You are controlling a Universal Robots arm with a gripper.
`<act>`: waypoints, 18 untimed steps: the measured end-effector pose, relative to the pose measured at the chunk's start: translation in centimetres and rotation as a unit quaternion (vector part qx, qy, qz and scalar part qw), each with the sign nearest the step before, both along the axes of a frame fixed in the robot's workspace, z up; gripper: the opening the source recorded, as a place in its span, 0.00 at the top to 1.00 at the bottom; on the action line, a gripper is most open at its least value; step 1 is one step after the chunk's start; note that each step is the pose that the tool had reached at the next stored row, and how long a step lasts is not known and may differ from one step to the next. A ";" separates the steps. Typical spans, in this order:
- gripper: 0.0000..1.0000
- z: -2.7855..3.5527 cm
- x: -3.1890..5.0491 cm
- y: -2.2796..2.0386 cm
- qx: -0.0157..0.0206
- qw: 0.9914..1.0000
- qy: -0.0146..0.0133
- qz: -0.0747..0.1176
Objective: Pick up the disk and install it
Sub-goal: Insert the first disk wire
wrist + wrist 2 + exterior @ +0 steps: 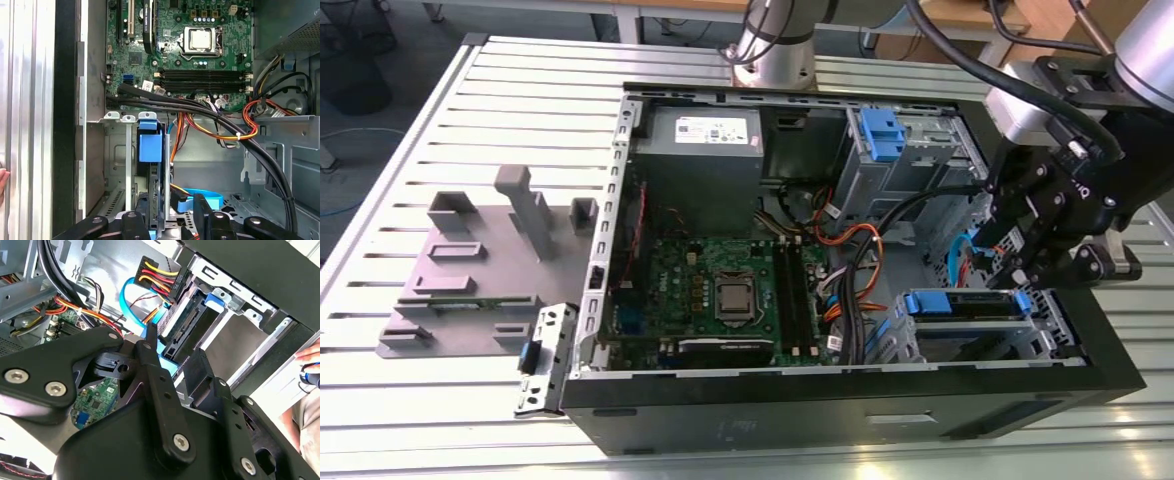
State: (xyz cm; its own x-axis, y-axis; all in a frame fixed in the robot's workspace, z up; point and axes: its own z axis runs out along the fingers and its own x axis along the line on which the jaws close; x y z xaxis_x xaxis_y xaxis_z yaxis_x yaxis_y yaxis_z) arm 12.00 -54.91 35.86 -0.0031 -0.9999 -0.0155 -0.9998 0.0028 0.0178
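Black gripper (1027, 272) is low over the lower drive bay of the open computer case (854, 410), on the exterior view's right. Its two fingers (134, 222) stand parted, one on either side of the disk (981, 305). In the first wrist view there is a clear gap between the drive and one finger, so nothing is clamped. Whether the other finger touches it, I cannot tell.

The disk stands on edge in the bay's metal cage, inside the case, with the blue tab (150, 145) of its carrier at the end facing the motherboard (720, 290). In the second wrist view it shows a silver-grey side and a black connector strip on its end. A light blue cable (131, 295) loops just beside it.

The count: one disk in the lower bay. Two blue carriers, the one on the disk and a second blue carrier (881, 135) in the upper bay. One grey power supply (700, 150) and one processor (736, 296). One grey fixture (467, 250) sits on the slatted table (520, 100), well apart from the case. A person's hand (311, 365) shows beyond the case wall.
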 end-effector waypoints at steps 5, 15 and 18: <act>0.52 -0.20 0.01 -0.01 0.000 1.000 0.000 0.000; 0.52 -0.23 0.01 -0.01 0.000 1.000 0.000 0.000; 0.59 -0.24 0.00 -0.01 0.000 1.000 0.000 0.000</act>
